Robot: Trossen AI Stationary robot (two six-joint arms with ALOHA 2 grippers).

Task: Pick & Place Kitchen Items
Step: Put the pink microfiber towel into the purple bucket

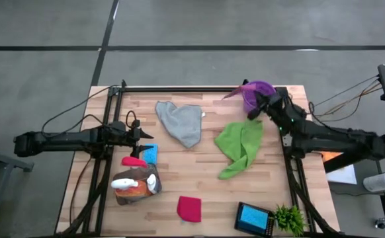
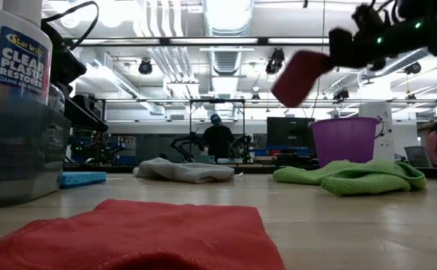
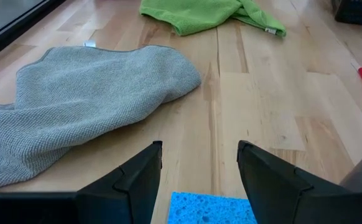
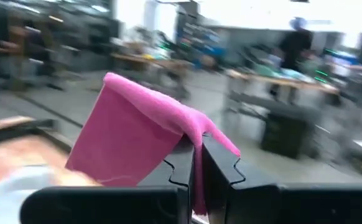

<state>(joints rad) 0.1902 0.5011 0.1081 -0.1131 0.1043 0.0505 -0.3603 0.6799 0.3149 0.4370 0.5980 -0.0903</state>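
My right gripper [image 2: 330, 54] is shut on a magenta cloth [image 2: 301, 75], held in the air at the far right beside a purple bucket [image 1: 258, 94]. My left gripper [image 1: 143, 135] waits open at the table's left, its fingers over the edge of a blue sponge [image 3: 212, 208] without touching it. A grey cloth [image 1: 179, 122], a green cloth [image 1: 240, 145] and a red cloth [image 1: 189, 208] lie flat on the wood. An orange spray bottle [image 1: 134, 186] stands upright in a dark caddy at the near left, a white bottle [image 2: 16, 52] next to it. My right gripper pinches the magenta cloth between its two shut fingers at a fold [image 4: 196, 134] that drapes over the fingertips; how many layers it has, I cannot tell. The fingers point about level. The cloth hangs slack to one side of them [image 4: 137, 137], clear of the table.
A black tray holding something blue [image 1: 253, 217] and a small green plant [image 1: 288, 218] stand at the near right corner. Black rails run along the table's left, far and right edges. People stand in the room beyond the far edge.
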